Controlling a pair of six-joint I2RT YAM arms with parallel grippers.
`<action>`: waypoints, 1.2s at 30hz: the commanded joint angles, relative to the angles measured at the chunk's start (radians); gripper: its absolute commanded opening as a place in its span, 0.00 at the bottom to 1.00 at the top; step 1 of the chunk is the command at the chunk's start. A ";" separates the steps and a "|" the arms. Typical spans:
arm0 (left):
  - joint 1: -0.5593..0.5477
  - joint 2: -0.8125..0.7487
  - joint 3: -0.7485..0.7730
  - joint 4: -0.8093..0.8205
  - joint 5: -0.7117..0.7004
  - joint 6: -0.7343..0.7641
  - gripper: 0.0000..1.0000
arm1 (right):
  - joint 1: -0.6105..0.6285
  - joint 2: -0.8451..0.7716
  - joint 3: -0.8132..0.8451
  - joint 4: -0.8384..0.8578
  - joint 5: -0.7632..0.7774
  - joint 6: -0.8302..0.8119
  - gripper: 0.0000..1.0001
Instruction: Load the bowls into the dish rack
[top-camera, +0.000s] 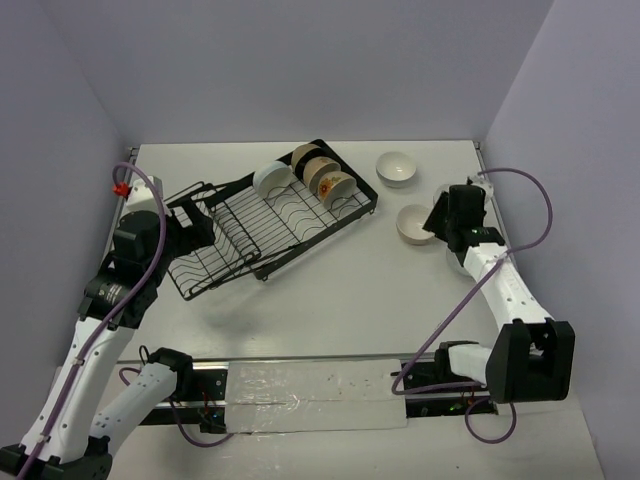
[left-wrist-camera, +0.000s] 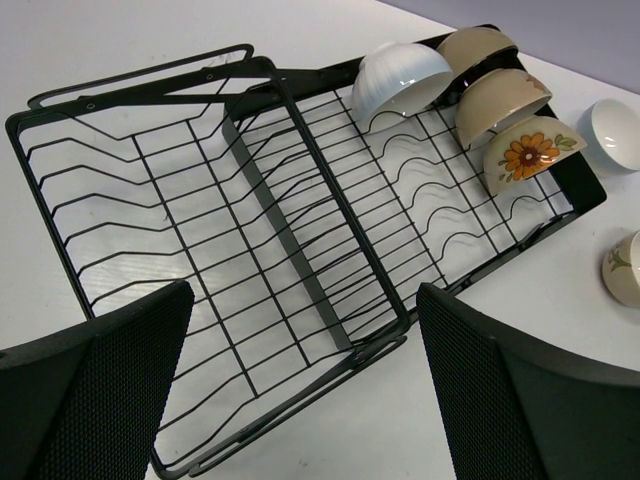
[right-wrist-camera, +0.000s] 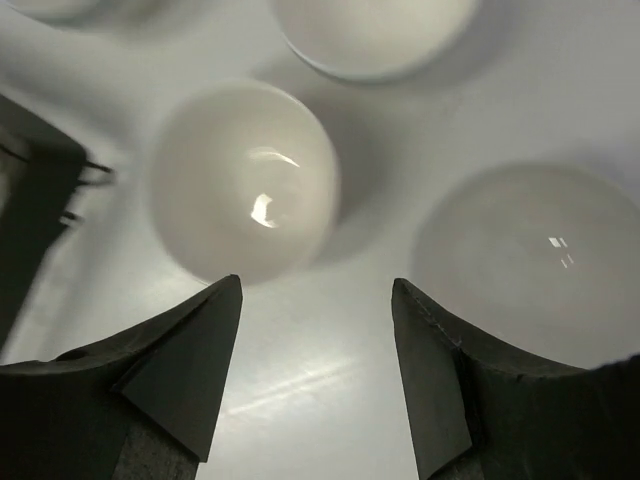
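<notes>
R claw (right-wrist-camera: 318, 283) agape over table (right-wrist-camera: 310, 400) strip btwn two bowls (right-wrist-camera: 245, 180)

No writing, label, brand or number can be read on the bowls (left-wrist-camera: 400, 80), the rack (left-wrist-camera: 250, 250) or the tabletop (top-camera: 350, 300). The clearest marking is an orange flower (left-wrist-camera: 528, 155) painted on one bowl, at 2 o'clock in the left wrist view.
</notes>
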 joint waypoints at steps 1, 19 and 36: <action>-0.003 -0.012 0.011 0.066 0.031 0.013 0.99 | -0.071 -0.024 -0.052 -0.080 -0.017 -0.035 0.69; -0.003 -0.019 0.005 0.043 0.021 0.070 0.99 | -0.125 0.131 -0.075 -0.018 -0.046 -0.092 0.51; -0.003 -0.028 0.005 0.026 0.018 0.084 0.99 | -0.125 0.159 -0.096 -0.020 -0.060 -0.115 0.05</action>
